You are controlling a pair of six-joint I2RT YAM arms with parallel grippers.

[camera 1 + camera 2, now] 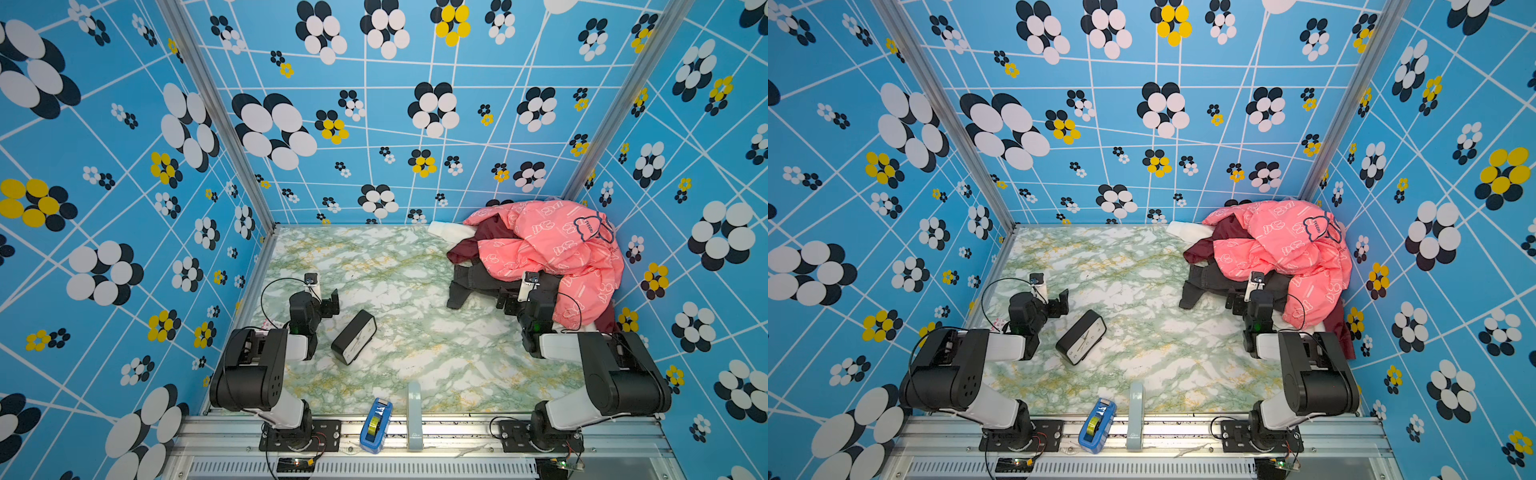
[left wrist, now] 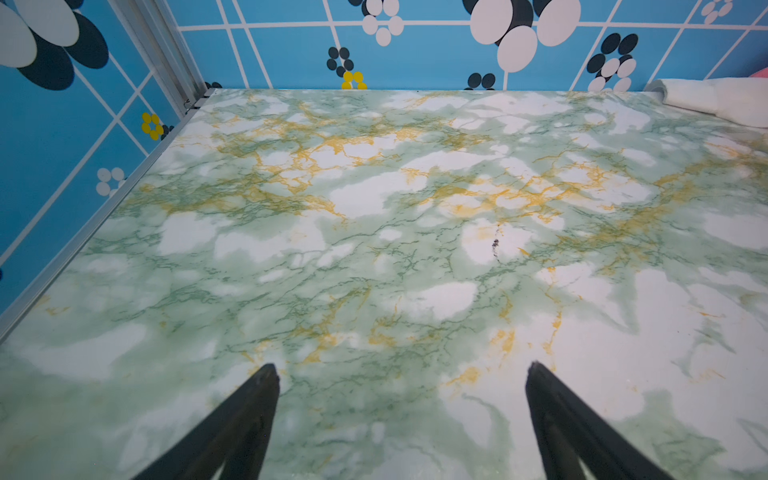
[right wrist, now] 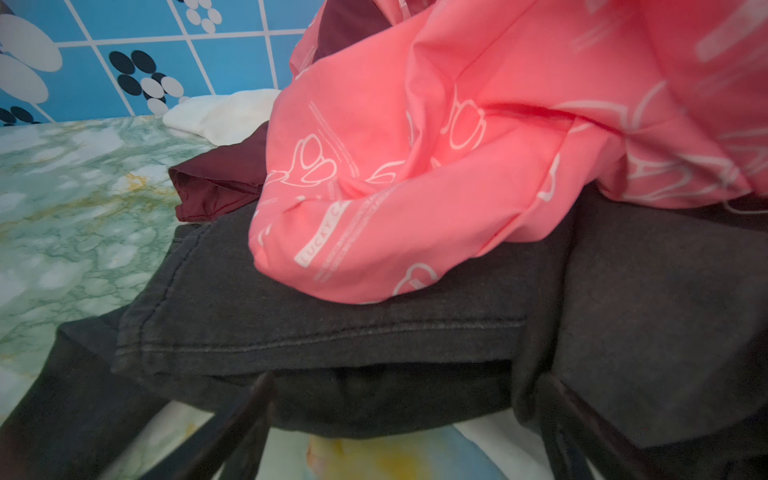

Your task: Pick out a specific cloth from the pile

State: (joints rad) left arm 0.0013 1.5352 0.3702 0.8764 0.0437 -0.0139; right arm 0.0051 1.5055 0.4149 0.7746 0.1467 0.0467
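Approach step. Right gripper (image 3: pixel 405 378), fingers apart, faces the cloth (image 3: pixel 332 328), which lies at the near edge of the pile (image 1: pixel 552 245), partly under the jacket (image 3: pixel 457 145). Next: advance, clamp the hem, pull clear. Left gripper (image 2: pixel 402 368), fingers apart, holds nothing.

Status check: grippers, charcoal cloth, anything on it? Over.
Left gripper open over the tabletop. Right gripper open at hem of charcoal cloth, nothing gripped. Pink jacket lies across the cloth.

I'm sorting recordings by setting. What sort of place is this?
Probably a robot test booth: flower-patterned blue walls box in a marble-print tabletop, and the left arm and right arm are bolted to an aluminium rail at its front.
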